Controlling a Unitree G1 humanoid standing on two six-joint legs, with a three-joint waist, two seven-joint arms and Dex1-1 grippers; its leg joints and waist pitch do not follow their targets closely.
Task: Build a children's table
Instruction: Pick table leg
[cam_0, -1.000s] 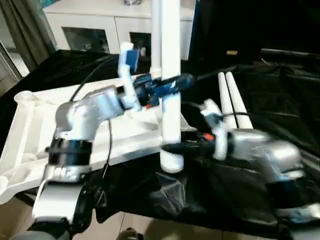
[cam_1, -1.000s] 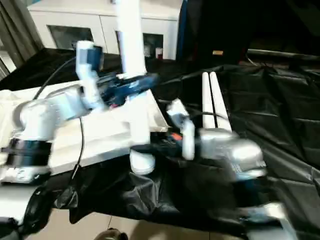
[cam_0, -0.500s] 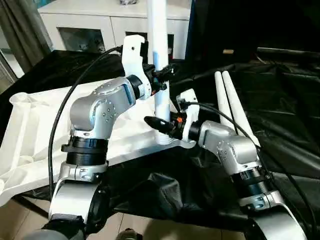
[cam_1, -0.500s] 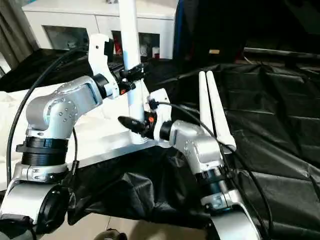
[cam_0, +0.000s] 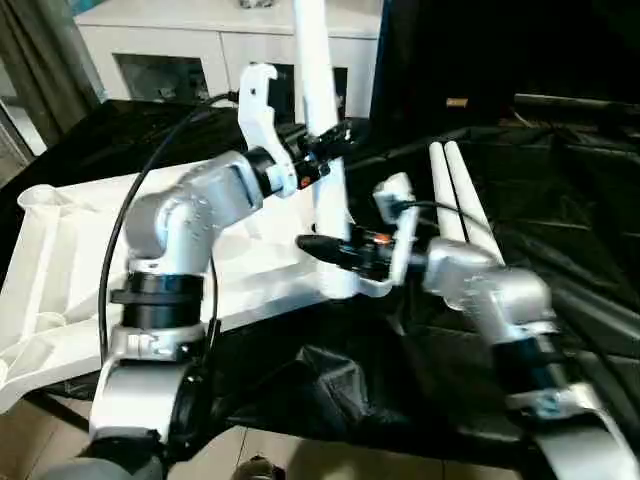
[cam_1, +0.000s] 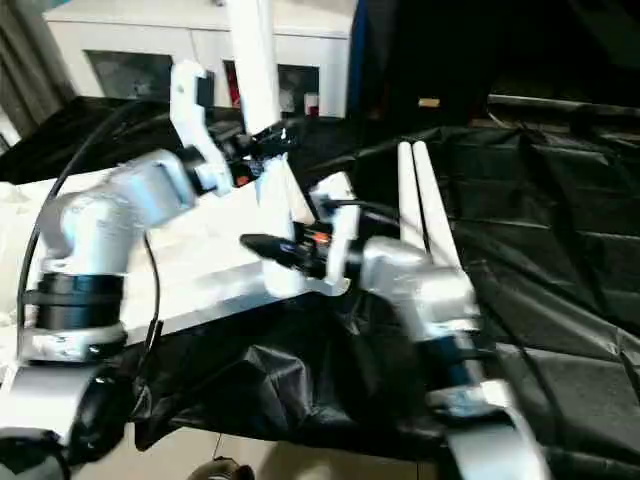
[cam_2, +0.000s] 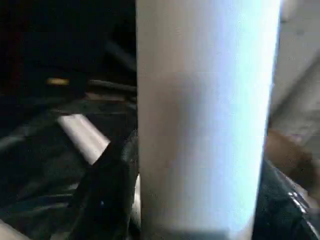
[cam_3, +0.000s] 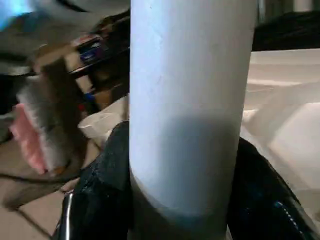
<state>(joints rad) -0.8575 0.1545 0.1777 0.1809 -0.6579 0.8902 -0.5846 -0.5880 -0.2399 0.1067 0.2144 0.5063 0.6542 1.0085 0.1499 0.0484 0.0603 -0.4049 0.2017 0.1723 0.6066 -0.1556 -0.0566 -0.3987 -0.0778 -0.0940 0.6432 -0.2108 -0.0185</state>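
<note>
The children's table top (cam_0: 70, 260) lies white and upside down on the black-draped bench at the left. One white leg (cam_0: 318, 90) stands at its near right corner, leaning a little with its upper end to the left. My left gripper (cam_0: 325, 152) is at the leg's upper part, and the leg (cam_2: 200, 125) is close in front of it. My right gripper (cam_0: 328, 246) is shut on the leg's lower part just above the corner. Its black fingers (cam_3: 105, 185) press on both sides of the leg (cam_3: 190, 75).
Two more white legs (cam_0: 455, 195) lie side by side on the black cloth (cam_0: 560, 200) behind my right arm. A white glass-door cabinet (cam_0: 180, 50) stands behind the bench. The bench's front edge runs just below my forearms.
The leg stood straight up; now its top leans left. My right elbow has swung out to the right, with the gripper still at the leg's base.
</note>
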